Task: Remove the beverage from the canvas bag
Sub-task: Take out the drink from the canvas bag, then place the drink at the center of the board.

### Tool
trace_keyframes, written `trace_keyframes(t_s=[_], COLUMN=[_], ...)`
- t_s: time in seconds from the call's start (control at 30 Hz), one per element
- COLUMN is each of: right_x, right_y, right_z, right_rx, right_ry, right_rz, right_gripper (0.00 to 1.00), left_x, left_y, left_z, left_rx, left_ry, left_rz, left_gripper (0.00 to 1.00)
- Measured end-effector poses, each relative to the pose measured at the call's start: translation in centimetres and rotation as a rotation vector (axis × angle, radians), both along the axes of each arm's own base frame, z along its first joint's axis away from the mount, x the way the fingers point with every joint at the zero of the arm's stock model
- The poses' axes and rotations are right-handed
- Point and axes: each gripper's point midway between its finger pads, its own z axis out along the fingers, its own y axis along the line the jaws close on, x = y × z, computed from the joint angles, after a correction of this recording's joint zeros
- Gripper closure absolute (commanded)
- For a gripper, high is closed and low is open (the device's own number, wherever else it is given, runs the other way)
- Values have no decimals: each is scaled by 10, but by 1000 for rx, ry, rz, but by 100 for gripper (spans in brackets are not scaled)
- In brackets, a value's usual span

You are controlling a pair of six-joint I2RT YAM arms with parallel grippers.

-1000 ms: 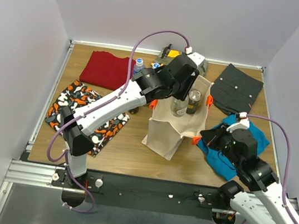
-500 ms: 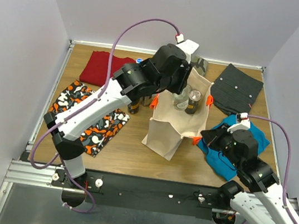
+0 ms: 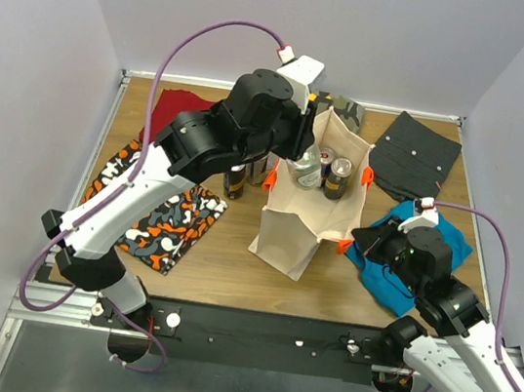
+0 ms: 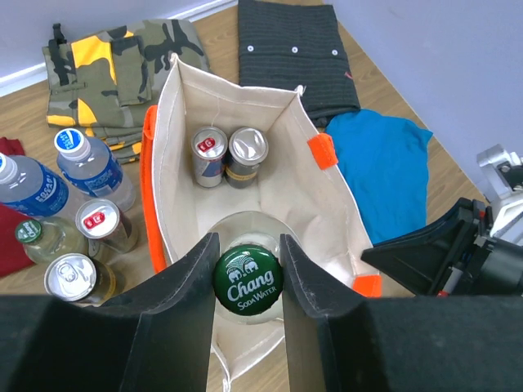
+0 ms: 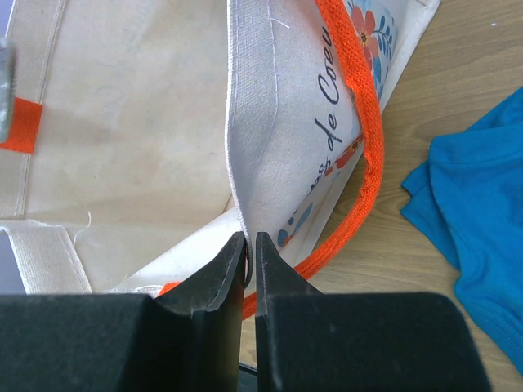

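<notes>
Lettering "Chang Soda Water" tops the bottle [image 4: 248, 283] clamped by left gripper [image 4: 248, 249]; right gripper [image 5: 251, 245] pinches canvas bag [image 5: 257, 122] rim

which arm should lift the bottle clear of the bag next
Left: the left gripper is shut on the green-capped bottle in the canvas bag mouth; the right gripper pinches its rim.

Left end effector [image 3: 304, 157] on bottle [image 3: 308, 174] at canvas bag [image 3: 298, 229] mouth; right end effector [image 3: 358, 238] at right rim.
</notes>
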Motion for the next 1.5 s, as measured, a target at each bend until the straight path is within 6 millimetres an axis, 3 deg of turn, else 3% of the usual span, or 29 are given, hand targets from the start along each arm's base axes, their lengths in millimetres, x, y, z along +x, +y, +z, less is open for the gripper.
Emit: trace_keyframes(t_s=[0.47, 0.93, 1.17, 1.5], right_x=[0, 1, 1, 2], right_y=[0, 0, 1, 1], right_z=[0, -2, -3, -5], right_rx=[0, -5, -8, -12], right_ry=[0, 8, 11, 18], right_rz=[0, 0, 0, 0], right_gripper=[82, 82, 82, 82], left_x=[-9, -1, 8, 24], left_y=[37, 89, 107, 106], left_z=[36, 37, 4, -56], left_rx=[-52, 23, 119, 219], left_ry=[-89, -164, -159, -114], left_rz=[80, 277, 378, 422], left_gripper=[100, 100, 100, 100])
